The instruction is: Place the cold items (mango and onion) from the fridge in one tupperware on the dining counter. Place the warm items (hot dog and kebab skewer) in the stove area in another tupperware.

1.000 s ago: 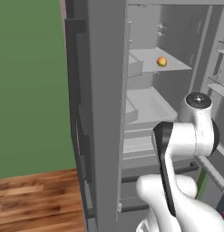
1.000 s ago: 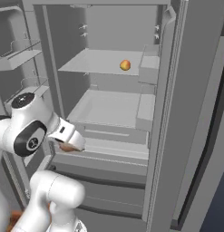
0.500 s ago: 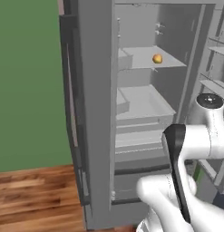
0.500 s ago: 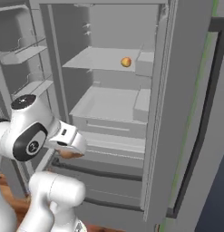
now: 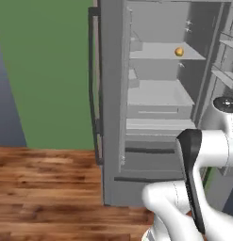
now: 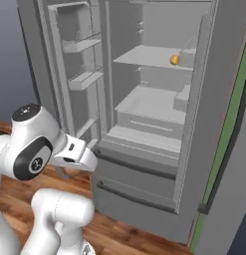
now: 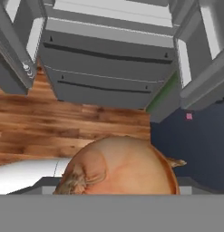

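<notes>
A brown-skinned onion (image 7: 120, 165) sits close against the hand camera, and my gripper (image 6: 70, 168) is shut on it. From the right base view the onion (image 6: 69, 171) peeks out beneath the white hand, low and in front of the open fridge (image 6: 144, 164). An orange-yellow mango (image 6: 175, 60) rests on the upper fridge shelf, near its right wall. From the left base view the mango (image 5: 179, 51) lies on that same shelf, well above and beyond my arm (image 5: 193, 155).
The fridge doors stand open: the left door with bins (image 6: 77, 45) and the right door (image 6: 229, 114). Closed lower drawers (image 7: 104, 68) face the hand. Wooden floor (image 5: 42, 188) spreads to the left, with a green wall (image 5: 42, 70) behind it.
The base has moved, so the whole fridge has shifted in both base views. The onion stays in the gripper and the mango stays on its shelf.
</notes>
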